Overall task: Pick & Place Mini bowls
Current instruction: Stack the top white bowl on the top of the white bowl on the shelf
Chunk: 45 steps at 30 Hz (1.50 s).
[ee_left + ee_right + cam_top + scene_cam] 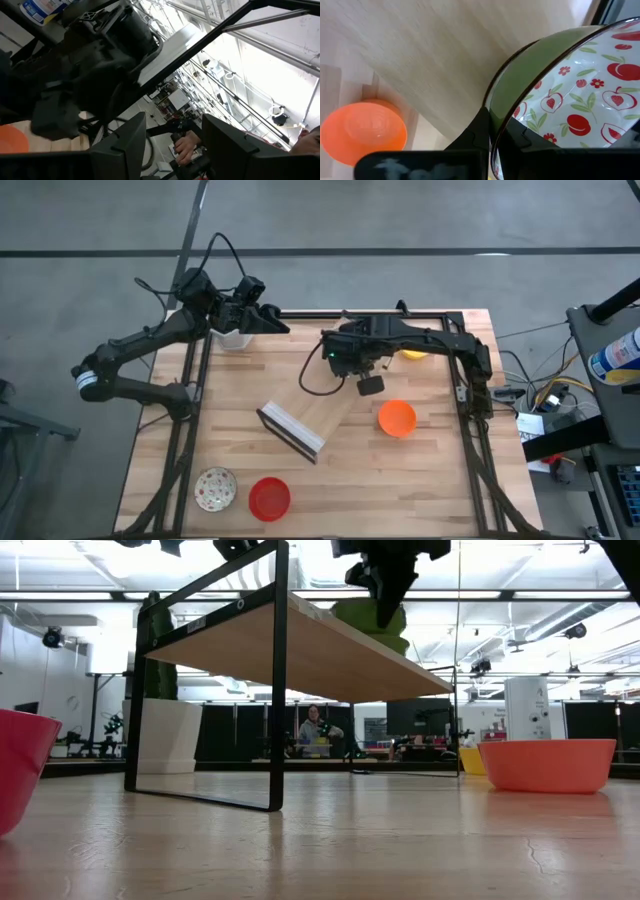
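Right gripper [492, 145] jaws pinching rim of green-walled, fruit-patterned mini bowl [560, 95] above wooden shelf [305, 415] mid-tabletop, likely for placing. Left gripper [262, 315] jaws spread, far-left corner.

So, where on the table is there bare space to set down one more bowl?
Widest bare wood: the front right corner, bordered by the red bowl and orange bowl. Also the left strip between the shelf and the table edge. Crowded: the back, with both arms and the yellow bowl.
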Motion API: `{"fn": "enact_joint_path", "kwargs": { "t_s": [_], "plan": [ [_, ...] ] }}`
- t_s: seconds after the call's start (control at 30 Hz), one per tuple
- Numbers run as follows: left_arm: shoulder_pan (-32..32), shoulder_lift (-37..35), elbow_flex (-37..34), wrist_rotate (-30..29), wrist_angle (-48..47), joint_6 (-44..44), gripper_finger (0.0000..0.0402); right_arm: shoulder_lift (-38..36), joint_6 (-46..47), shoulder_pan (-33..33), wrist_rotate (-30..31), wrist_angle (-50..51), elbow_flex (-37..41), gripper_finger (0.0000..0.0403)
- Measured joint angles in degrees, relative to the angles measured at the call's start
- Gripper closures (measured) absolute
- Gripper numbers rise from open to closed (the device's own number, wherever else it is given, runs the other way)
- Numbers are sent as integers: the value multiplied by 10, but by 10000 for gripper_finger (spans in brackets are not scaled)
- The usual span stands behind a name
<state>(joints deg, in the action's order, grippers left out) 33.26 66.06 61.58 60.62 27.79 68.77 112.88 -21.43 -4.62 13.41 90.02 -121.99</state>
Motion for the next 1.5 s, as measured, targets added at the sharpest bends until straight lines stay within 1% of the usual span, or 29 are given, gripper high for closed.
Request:
{"fn": "enact_joint_path", "kwargs": {
  "t_s": [0.3,0.6,0.7,1.1,1.2,1.4,1.5],
  "plan": [
    [0,0,0,0,0,0,216,0,15,-1,1,0,34,390],
    [0,0,0,0,0,0,216,-1,26,-4,5,0,32,390],
    [0,0,0,0,0,0,216,-1,32,-8,19,0,32,390],
    [0,0,0,0,0,2,216,-1,22,-14,14,0,32,389],
    [0,0,0,0,0,2,216,-1,22,-14,13,0,32,378],
    [0,0,0,0,0,2,216,-1,22,-14,14,0,28,338],
    [0,0,0,0,0,2,216,-1,22,-14,14,0,18,325]
  ]
}}
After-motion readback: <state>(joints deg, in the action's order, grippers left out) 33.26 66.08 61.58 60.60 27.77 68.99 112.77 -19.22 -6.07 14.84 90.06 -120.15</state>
